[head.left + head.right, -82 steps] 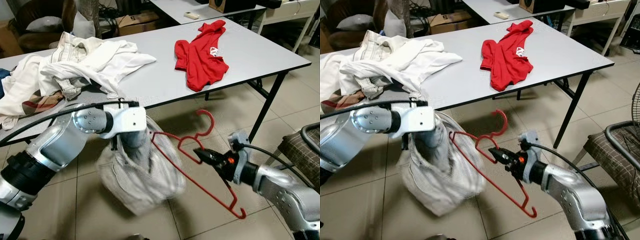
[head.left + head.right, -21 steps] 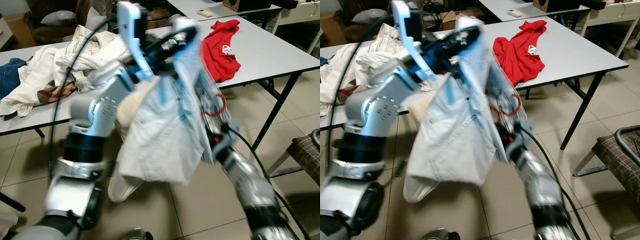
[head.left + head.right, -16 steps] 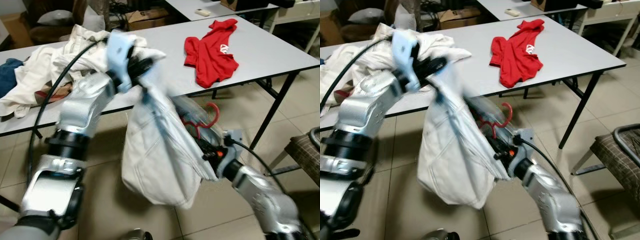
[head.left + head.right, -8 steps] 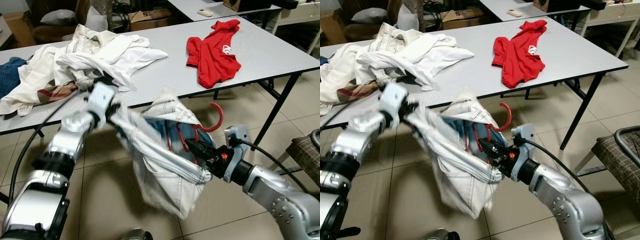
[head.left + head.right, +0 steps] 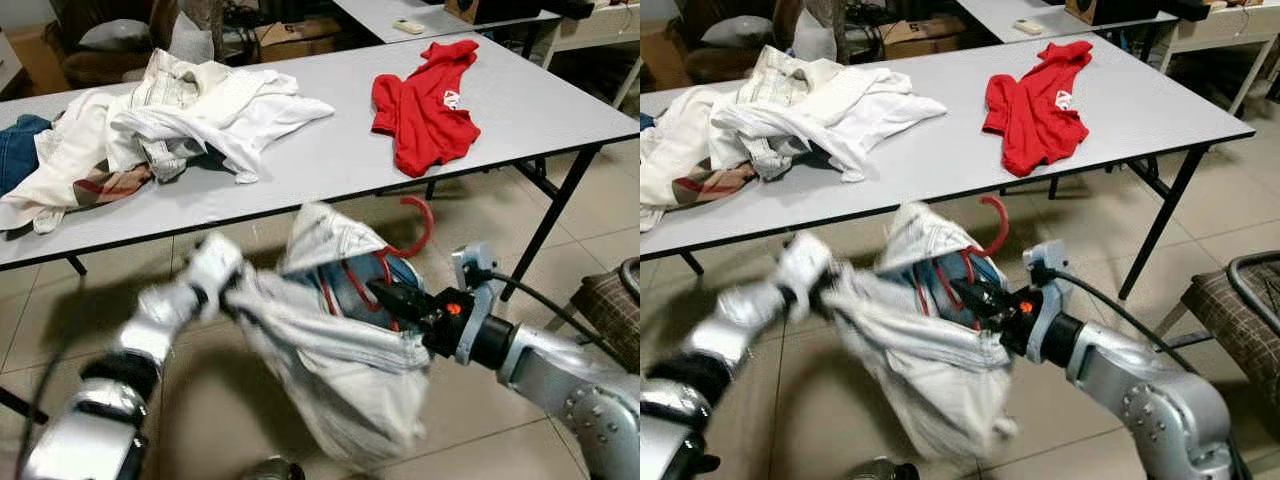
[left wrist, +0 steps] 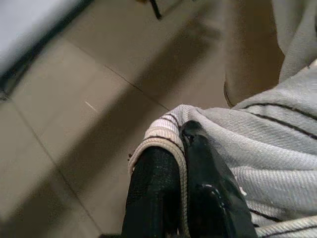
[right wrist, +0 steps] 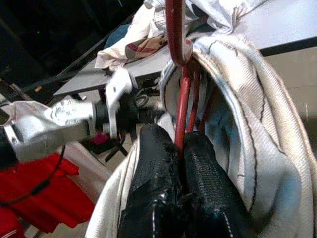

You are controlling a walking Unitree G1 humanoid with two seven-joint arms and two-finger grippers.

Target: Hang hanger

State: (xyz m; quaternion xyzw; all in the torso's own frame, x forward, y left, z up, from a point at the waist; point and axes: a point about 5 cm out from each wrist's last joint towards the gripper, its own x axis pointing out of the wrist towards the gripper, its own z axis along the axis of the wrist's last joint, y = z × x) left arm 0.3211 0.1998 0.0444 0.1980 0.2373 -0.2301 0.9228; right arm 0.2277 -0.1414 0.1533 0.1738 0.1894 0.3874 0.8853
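Observation:
A red wire hanger (image 5: 424, 226) sits in front of me below the table edge, its hook poking up out of a pale striped garment (image 5: 350, 375) draped over it. My right gripper (image 5: 386, 296) is shut on the hanger's neck; in the right wrist view the red wire (image 7: 181, 124) runs between the black fingers (image 7: 154, 168). My left gripper (image 5: 234, 291) is low on the left, shut on the garment's hem (image 6: 163, 136) and stretching the cloth away from the hanger. The hanger's lower bar is hidden inside the cloth.
A grey table (image 5: 330, 150) stands just behind, with a heap of pale clothes (image 5: 170, 115) on its left and a red shirt (image 5: 425, 105) on its right. A black table leg (image 5: 555, 215) and a checked chair (image 5: 615, 300) are on the right. Tiled floor lies below.
My left gripper has dropped lower with the hem, pulling the garment down and left over the hanger. The right gripper with the hanger has barely moved.

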